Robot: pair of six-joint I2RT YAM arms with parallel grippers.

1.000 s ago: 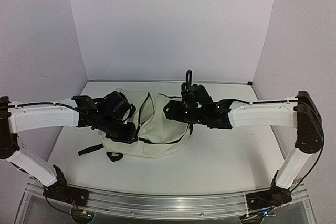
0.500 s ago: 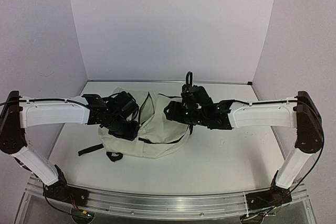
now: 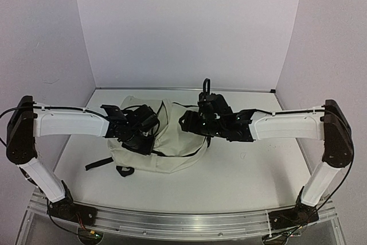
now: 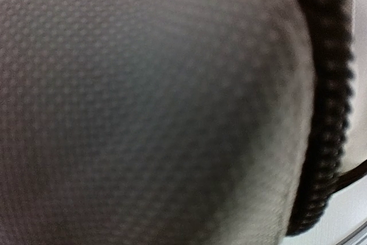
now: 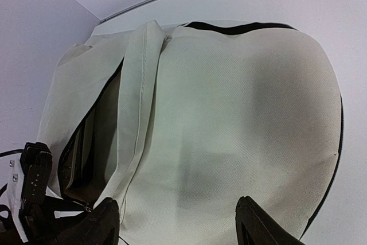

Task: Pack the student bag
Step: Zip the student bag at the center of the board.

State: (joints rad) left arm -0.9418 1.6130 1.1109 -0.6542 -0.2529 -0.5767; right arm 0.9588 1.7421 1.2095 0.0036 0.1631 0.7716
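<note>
The left gripper (image 3: 140, 135) is pressed against the left half of the student bag (image 3: 172, 156), beside its gaping mouth. Its wrist camera shows only blurred cream weave and a black zipper (image 4: 327, 113) down the right side. No finger shows in either view, so whether that claw is spread or pinching cloth cannot be told. The right gripper (image 5: 178, 225) stands wide apart, both fingertips (image 5: 258, 225) clear of each other above the bag's smooth front panel, with nothing between them; whether they touch the fabric cannot be told. Just left of that panel a flap folds over the dark opening (image 5: 86, 159), where grey lining shows. The bag lies flat on the white table (image 3: 258, 170), in the middle and towards the back, between the two arms, with black straps (image 3: 97, 163) trailing off its near left corner. The back wall (image 3: 189, 27) stands close behind the bag, and the left wall (image 3: 40, 55) is near its left side, leaving only a narrow strip of table there. Broader bare table lies to the bag's right, up to the right wall (image 3: 332, 44), and in front of it, down to the metal rail (image 3: 183, 219) at the near edge.
</note>
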